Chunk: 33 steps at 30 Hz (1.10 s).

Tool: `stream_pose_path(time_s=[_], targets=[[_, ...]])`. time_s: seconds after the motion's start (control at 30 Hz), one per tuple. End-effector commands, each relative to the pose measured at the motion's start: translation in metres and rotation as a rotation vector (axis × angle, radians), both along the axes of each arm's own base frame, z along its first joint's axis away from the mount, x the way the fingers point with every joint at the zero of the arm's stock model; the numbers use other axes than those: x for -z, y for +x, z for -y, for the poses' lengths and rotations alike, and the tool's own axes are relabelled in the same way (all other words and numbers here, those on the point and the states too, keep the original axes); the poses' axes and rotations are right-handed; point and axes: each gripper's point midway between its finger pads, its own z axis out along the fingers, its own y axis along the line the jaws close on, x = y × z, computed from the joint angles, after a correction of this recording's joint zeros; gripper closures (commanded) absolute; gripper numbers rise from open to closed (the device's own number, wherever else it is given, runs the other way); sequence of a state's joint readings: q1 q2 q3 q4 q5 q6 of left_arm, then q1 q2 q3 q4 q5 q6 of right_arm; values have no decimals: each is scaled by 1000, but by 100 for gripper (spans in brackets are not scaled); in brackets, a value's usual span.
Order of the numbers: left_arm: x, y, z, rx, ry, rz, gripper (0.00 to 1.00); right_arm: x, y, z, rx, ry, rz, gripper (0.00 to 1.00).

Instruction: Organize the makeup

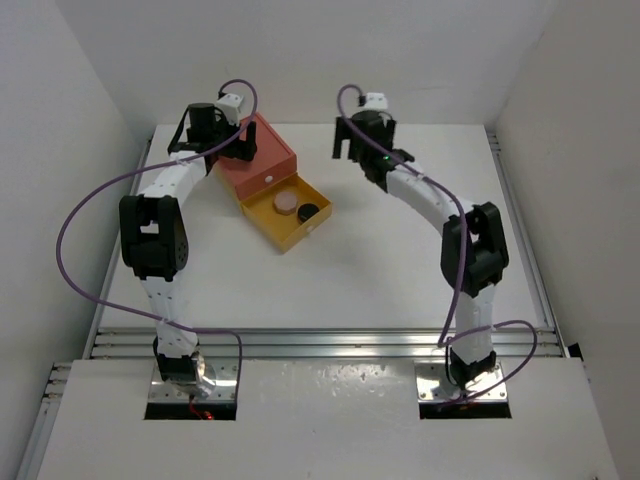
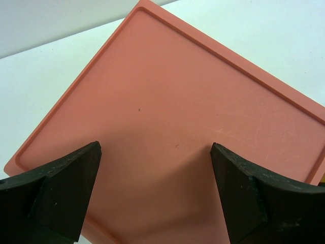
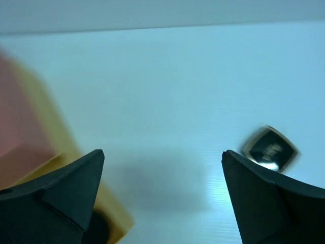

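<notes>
orange drawer box (image 1: 262, 152) sits on the far-left part of the table (image 1: 380, 270). Its yellow drawer (image 1: 275, 228) is pulled out, sticking out of the box toward the near-right in the top view.

left gripper (image 2: 155, 190): directly above the box lid, fingers (image 2: 66, 195) spread wide, nothing between them. The left wrist view shows only the flat orange lid with its raised rim under the tips. Can't tell whether the tips touch the lid.

right gripper (image 3: 162, 195): right of the box, apart from it, over bare table. Fingers spread, holding nothing. The right wrist view is blurred.

Items, placed against the box:
- round peach-pink compact (image 1: 286, 203): inside the open drawer, at the end nearer the box body.
- black round disc (image 1: 310, 211): same drawer, just beside the peach compact and farther from the box body. Can't tell whether the two touch.
- small black squarish compact (image 3: 269, 148): on the table outside the box, seen only in the right wrist view. It lies on the side of the right gripper away from the drawer, just past the right-hand fingertip in frame. Glossy black face with a light rim, blurred.

The right wrist view also catches the drawer's yellow wall at frame left. A dark round shape sits at the bottom edge beside the left-hand finger, too blurred to name.
</notes>
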<state>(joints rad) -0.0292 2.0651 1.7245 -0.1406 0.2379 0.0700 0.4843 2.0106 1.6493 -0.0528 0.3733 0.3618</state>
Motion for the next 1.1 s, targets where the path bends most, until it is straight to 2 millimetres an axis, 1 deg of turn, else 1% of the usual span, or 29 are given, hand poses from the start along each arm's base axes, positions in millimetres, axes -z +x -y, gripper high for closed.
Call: stream_pose_path(time_s=[0.0, 0.03, 0.07, 0.1, 0.13, 0.17, 0.2, 0.23, 0.27, 0.3, 0.33, 0.4, 0.43, 0.47, 0.5, 0.57, 0.6, 0.63, 0.7, 0.73, 0.87, 0.9, 0.93, 0.97, 1.0, 1.03, 1.07], targets=[[63, -22, -12, -33, 31, -202, 5, 40, 13, 98, 455, 30, -122, 1], [63, -22, -12, -28, 39, -200, 5, 42, 18, 113, 519, 69, -133, 1], [58, -22, -13, -36, 43, -191, 5, 67, 22, 120, 554, 56, -170, 1], [59, -24, -8, -26, 45, -199, 5, 74, 21, 130, 611, 55, -180, 1], [59, -24, -8, -26, 45, -199, 5, 67, 29, 147, 659, 81, -167, 1], [59, -24, -8, -26, 45, -199, 5, 88, 30, 151, 677, 68, -196, 1], [59, -24, -8, -26, 45, -199, 5, 93, 32, 154, 695, 80, -201, 1], [63, -26, -8, -26, 45, -209, 5, 95, 38, 165, 721, 95, -200, 1], [63, -26, -8, -26, 45, -209, 5, 105, 39, 168, 734, 90, -214, 1], [63, -26, -8, -26, 45, -209, 5, 107, 40, 170, 741, 87, -224, 1], [63, -26, -10, -34, 50, -209, 5, 115, 43, 174, 746, 101, -241, 1], [67, -28, -10, -34, 51, -218, 5, 131, 44, 176, 745, 94, -268, 1], [67, -28, -10, -34, 51, -218, 5, 133, 43, 176, 751, 90, -273, 1], [67, -28, -10, -34, 51, -218, 5, 136, 42, 175, 750, 84, -282, 2], [67, -28, -10, -34, 51, -218, 5, 145, 41, 177, 760, 79, -294, 4], [67, -28, -10, -34, 51, -218, 5, 150, 41, 177, 767, 80, -296, 8], [67, -28, -10, -34, 51, -218, 5, 160, 40, 176, 762, 61, -313, 8], [67, -28, -10, -34, 51, -218, 5, 159, 42, 178, 768, 60, -310, 8], [68, -26, -10, -34, 51, -218, 5, 170, 39, 179, 772, 44, -337, 9], [68, -26, -10, -34, 51, -218, 5, 172, 39, 180, 781, 51, -343, 9], [68, -26, -10, -34, 51, -218, 5, 190, 27, 176, 798, 108, -399, 17], [68, -26, -10, -34, 51, -218, 5, 189, 27, 179, 805, 110, -399, 18], [68, -26, -10, -34, 51, -218, 5, 191, 24, 177, 797, 104, -405, 27], [68, -26, -10, -34, 51, -218, 5, 194, 24, 178, 793, 103, -405, 32], [68, -26, -10, -34, 51, -218, 5, 189, 24, 178, 785, 102, -397, 37], [68, -26, -10, -34, 51, -218, 5, 187, 24, 179, 759, 81, -402, 42], [69, -26, -11, -41, 56, -218, 5, 190, 25, 176, 738, 84, -394, 49]])
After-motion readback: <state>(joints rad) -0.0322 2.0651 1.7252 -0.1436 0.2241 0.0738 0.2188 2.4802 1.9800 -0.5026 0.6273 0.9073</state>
